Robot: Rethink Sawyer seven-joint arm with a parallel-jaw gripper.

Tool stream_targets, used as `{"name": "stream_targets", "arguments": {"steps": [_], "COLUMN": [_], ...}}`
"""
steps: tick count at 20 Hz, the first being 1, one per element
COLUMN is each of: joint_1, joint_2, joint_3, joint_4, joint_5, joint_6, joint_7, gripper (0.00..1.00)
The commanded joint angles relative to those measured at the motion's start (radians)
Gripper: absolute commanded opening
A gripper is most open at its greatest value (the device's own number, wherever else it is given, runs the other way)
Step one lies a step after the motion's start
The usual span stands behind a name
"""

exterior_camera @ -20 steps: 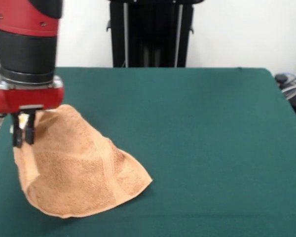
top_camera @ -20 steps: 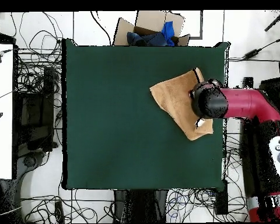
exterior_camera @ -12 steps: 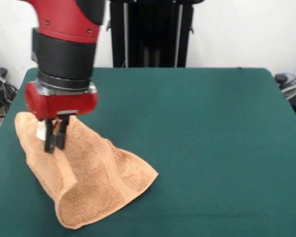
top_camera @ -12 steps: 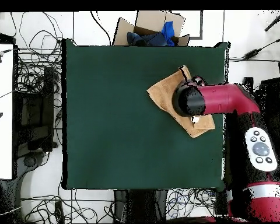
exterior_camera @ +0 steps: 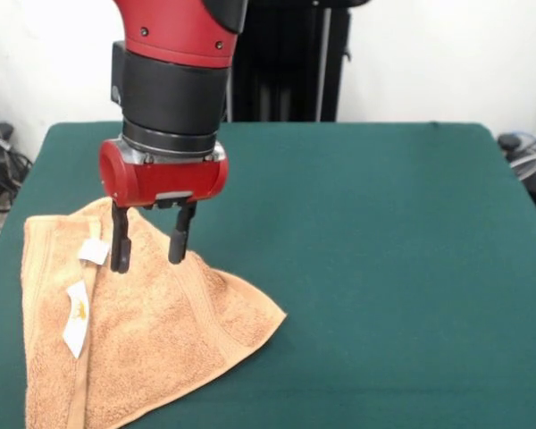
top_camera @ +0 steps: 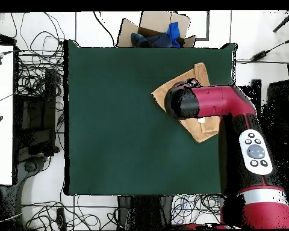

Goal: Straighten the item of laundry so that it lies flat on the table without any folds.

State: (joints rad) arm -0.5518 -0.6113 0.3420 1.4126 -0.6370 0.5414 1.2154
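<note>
Since the earlier frame our gripper (exterior_camera: 148, 249) has let go and hangs spread above the towel (exterior_camera: 143, 331). We judge it still folded at the table's (exterior_camera: 384, 268) near left, so another pull is needed

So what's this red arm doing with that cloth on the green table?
A red robot arm is working on flattening a tan towel on the green table. At this moment its gripper is open and empty, hanging just above the towel. The towel lies near one edge of the table, with a strip along one side turned over so two small white tags show. It is not yet fully flat.
</note>
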Motion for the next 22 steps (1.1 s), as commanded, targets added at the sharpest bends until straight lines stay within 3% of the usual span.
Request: {"name": "stream_targets", "arguments": {"steps": [1, 14, 22], "joint_1": [0.032, -0.008, 0.047], "joint_2": [0.012, 0.054, 0.176], "joint_3": [-0.090, -0.058, -0.120], "joint_4": [0.069, 0.030, -0.042], "joint_5": [0.008, 0.070, 0.071], "joint_6": [-0.071, -0.016, -0.072], "joint_7": [0.256, 0.164, 0.250], "gripper": [1.00, 1.00, 1.00]}}
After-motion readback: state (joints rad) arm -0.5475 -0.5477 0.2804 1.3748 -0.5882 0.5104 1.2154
